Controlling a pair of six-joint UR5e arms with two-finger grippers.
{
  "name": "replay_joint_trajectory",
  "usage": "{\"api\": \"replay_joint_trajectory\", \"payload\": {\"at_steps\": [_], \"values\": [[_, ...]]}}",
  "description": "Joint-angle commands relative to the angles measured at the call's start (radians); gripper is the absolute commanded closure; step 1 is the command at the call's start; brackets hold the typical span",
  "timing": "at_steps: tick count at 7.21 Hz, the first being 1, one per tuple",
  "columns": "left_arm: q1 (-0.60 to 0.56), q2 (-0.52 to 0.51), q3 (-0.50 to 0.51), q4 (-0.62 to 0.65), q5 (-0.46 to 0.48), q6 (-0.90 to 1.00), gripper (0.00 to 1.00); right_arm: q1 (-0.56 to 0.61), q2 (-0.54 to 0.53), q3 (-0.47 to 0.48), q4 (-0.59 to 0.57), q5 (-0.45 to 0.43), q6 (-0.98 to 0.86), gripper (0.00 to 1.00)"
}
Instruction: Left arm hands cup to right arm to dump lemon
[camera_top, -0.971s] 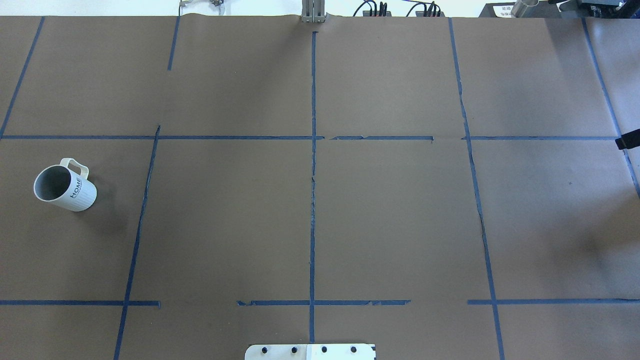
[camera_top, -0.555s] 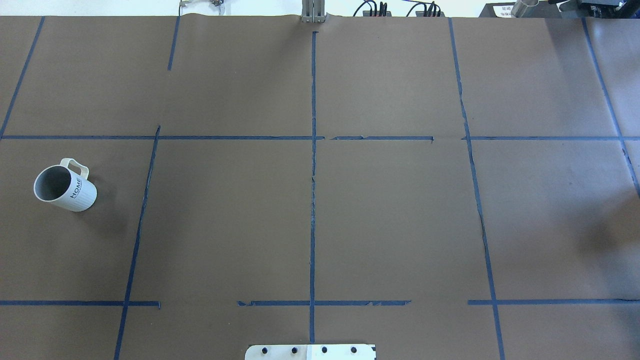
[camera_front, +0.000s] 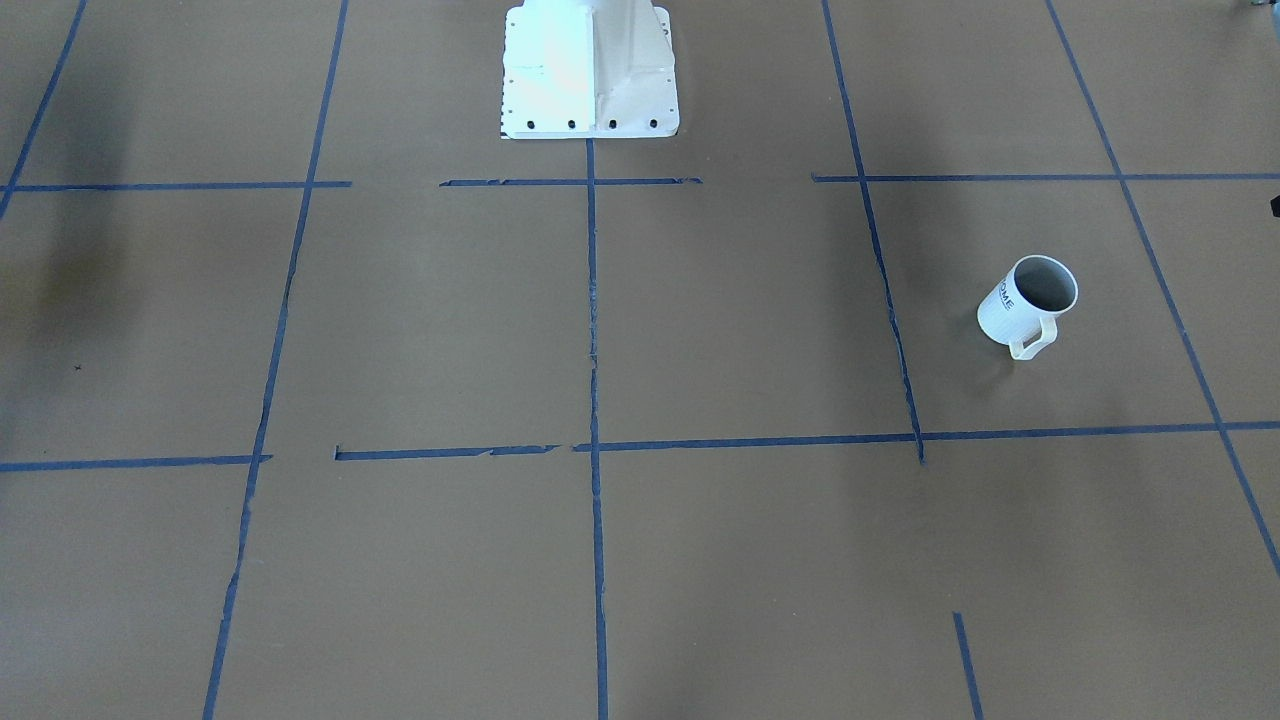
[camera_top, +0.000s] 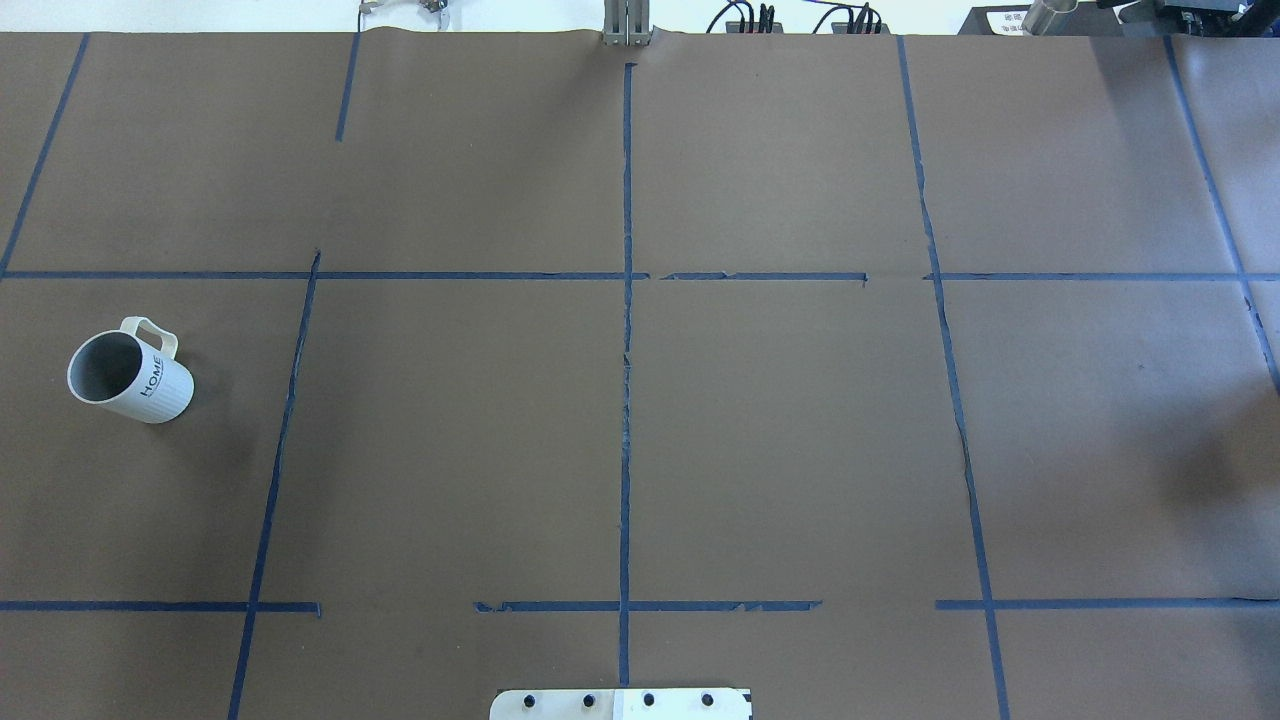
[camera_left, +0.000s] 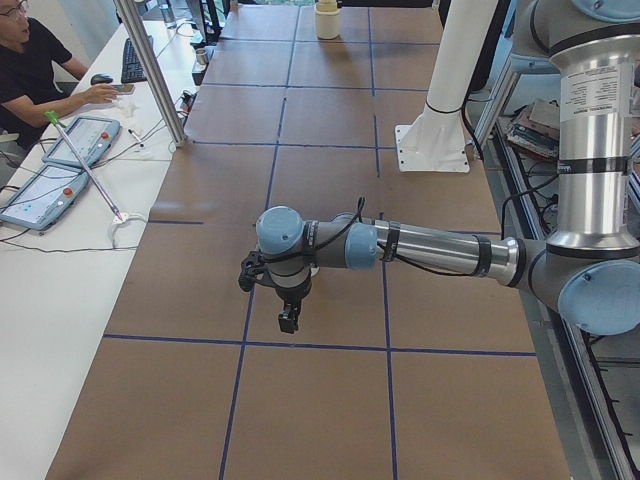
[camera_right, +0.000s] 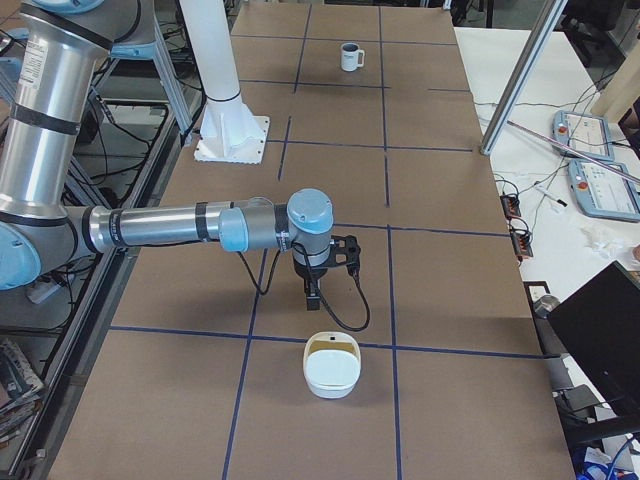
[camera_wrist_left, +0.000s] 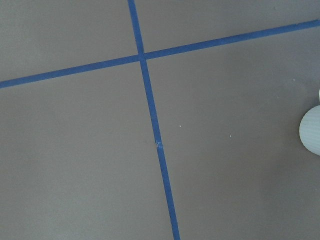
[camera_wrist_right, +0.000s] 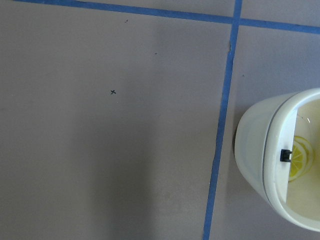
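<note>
The cup (camera_top: 130, 375), a white ribbed mug with "HOME" lettering, stands upright on the brown table's left side. It also shows in the front-facing view (camera_front: 1030, 300) and far off in the right side view (camera_right: 350, 57). Its grey inside shows no lemon; a lemon slice is in the white bowl. The left gripper (camera_left: 288, 320) points down above the table near the cup, which its arm hides in that view. The right gripper (camera_right: 314, 297) points down just short of a white bowl (camera_right: 332, 365). I cannot tell whether either gripper is open or shut.
The bowl's wall (camera_wrist_right: 262, 150) shows in the right wrist view, with a yellow lemon slice inside. The white robot base (camera_front: 590, 70) stands at the table's near edge. Blue tape lines grid the brown paper. An operator (camera_left: 40, 70) sits at a side desk.
A black piece of the right arm at the overhead view's right edge has moved out of view. The cup has not moved.
</note>
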Motion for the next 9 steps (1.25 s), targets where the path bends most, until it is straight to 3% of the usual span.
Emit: {"api": "replay_joint_trajectory", "payload": {"at_steps": [1,9], "values": [[0.0,0.001,0.002,-0.007,-0.014,-0.022,0.0,0.001,0.003,-0.005,-0.002,-0.036,0.014,0.0],[0.001,0.053,-0.065,-0.003,-0.014,-0.011,0.0,0.03,-0.007,-0.017,-0.009,-0.053,0.012,0.0]]}}
